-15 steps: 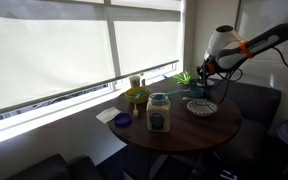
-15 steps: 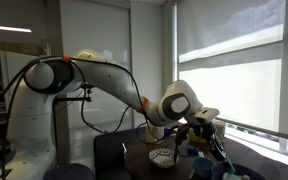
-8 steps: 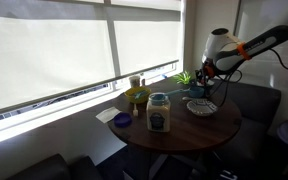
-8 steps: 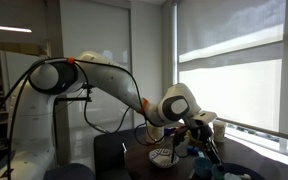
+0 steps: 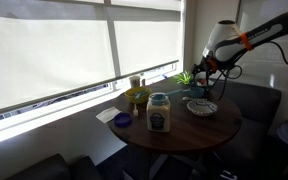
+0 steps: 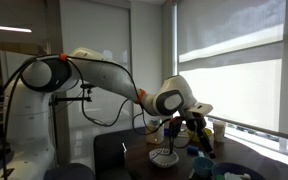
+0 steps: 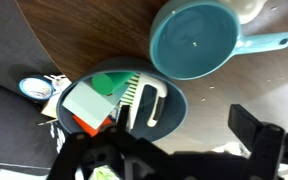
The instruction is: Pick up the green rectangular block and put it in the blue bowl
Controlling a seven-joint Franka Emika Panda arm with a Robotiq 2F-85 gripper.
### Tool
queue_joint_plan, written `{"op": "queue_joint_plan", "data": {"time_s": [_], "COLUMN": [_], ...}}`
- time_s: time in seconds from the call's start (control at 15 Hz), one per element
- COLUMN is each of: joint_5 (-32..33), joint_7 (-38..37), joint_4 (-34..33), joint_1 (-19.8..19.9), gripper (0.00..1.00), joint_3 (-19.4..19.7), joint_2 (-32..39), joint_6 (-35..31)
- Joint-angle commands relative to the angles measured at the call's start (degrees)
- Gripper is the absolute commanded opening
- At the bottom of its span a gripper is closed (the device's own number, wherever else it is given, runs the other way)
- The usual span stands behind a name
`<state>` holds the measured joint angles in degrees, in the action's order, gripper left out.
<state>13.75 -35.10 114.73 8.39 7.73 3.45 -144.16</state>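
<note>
Tool [image 7: 174, 162] hovering, green block [image 7: 110, 84] below, apart

The table [image 7: 84, 40] is seen to be of dark, smooth-finished wood; the blue bowl [image 7: 194, 40] is shown glossy and smooth, the green block [image 7: 112, 82] matt.

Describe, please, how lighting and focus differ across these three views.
In both exterior views the bright window blinds backlight the scene, leaving the round wooden table dim; in the wrist view the blue handled bowl is fairly sharp, the gripper a dark blurred silhouette.
</note>
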Motion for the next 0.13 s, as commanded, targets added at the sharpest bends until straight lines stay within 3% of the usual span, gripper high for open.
{"op": "queue_joint_plan", "data": {"time_s": [0.0, 0.07], "joint_5": [-2.7, -4.4], "joint_7": [4.2, 7.0], "joint_4": [1.1, 2.3], "joint_1": [-0.6, -0.6], "gripper": [1.00, 1.00], "joint_3": [0.0, -0.5], "joint_2": [-1.9, -3.9], "joint_6": [0.1, 0.2]}}
